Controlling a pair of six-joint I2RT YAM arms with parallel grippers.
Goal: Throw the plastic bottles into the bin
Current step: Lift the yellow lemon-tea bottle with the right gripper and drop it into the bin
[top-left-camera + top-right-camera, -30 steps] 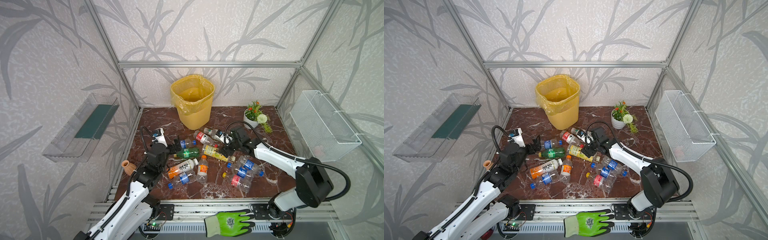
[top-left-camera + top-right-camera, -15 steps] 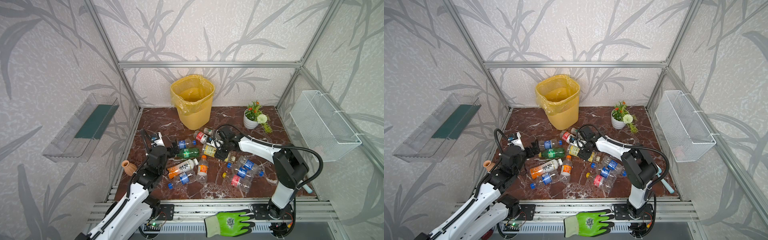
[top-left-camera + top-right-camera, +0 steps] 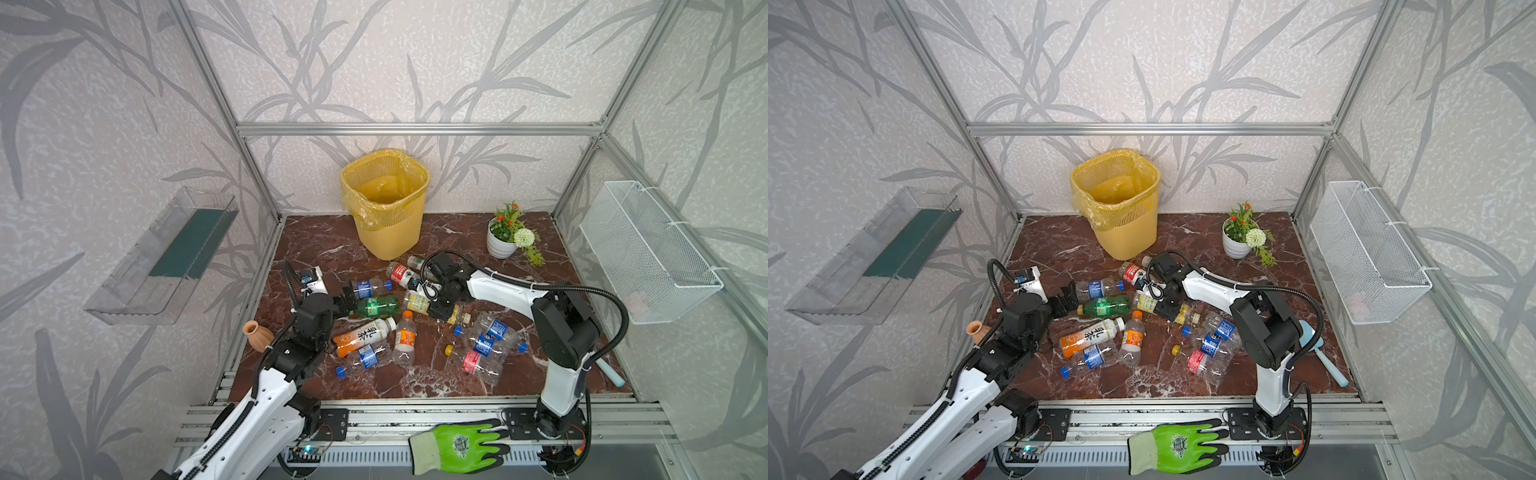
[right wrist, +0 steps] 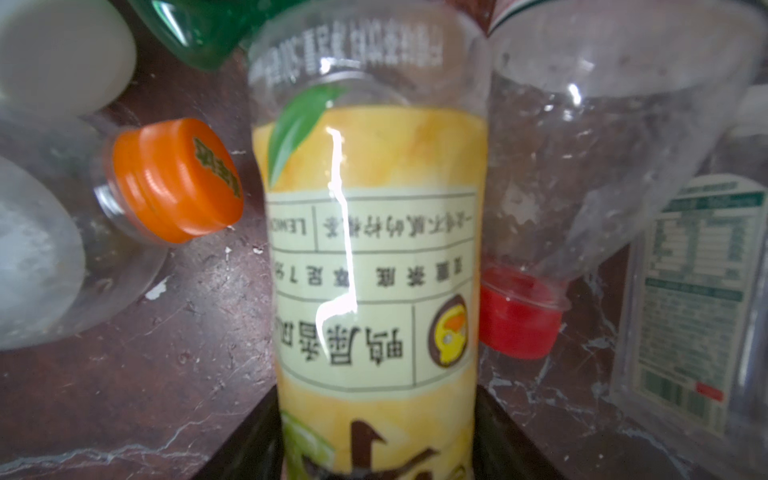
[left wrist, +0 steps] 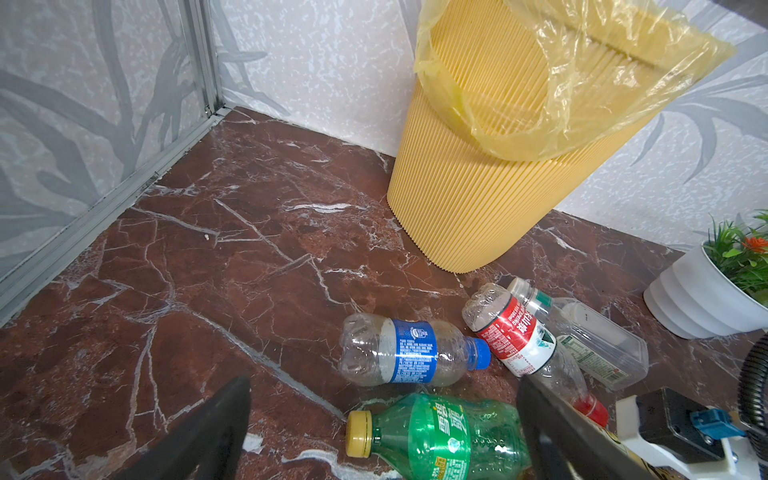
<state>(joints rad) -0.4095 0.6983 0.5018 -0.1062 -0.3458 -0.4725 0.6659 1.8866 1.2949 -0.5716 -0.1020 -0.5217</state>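
Upside-down "LEMO" on yellow-label bottle (image 4: 374, 257)

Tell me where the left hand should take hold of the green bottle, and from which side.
Grip the green bottle across its labelled middle, coming from its cap end. It lies on its side, yellow cap toward the open left hand, so the hand can straddle the round body; the tapered neck would probably slip.

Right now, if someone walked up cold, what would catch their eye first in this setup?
The tall yellow bin at the back wall stands out first. In front of it, plastic bottles lie scattered across the dark red marble floor, and the right hand grips a yellow-label bottle in their midst.
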